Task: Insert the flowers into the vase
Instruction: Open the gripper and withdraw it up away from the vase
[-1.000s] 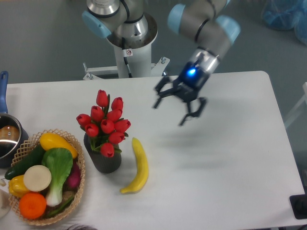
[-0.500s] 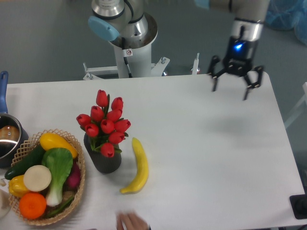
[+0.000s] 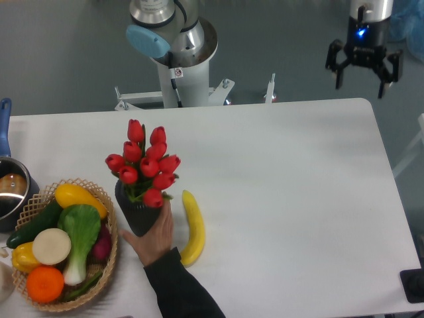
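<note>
- at the near edge, a person's hand [image 3: 156,237] in a dark sleeve reaches in from below and wraps the base of the vase [image 3: 138,215].
- just left of it, a woven basket [image 3: 109,255] holds vegetables; a pot [image 3: 12,192] with a blue handle sits at the far-left edge.
- just right of the hand, a banana [image 3: 193,226] lies lengthwise, touching or almost touching the wrist.
- the flowers [image 3: 144,165] stand in the vase, red buds bunched above the mouth and leaning a little; stems hidden inside.
- mid table, right side: bare white table [image 3: 291,199].
- far back, the robot base [image 3: 173,46] stands behind the table.
- far right, beyond the table's back edge, the gripper [image 3: 362,71] hangs high, fingers spread wide, nothing between them, well apart from the vase.
- judgement: insertion looks done; what is left is to stay clear.
- to do that well: keep the arm high and away while the hand is on the vase, with no descent toward the left side.
- risk: any nudge could tip the top-heavy bunch or roll the banana.
</note>
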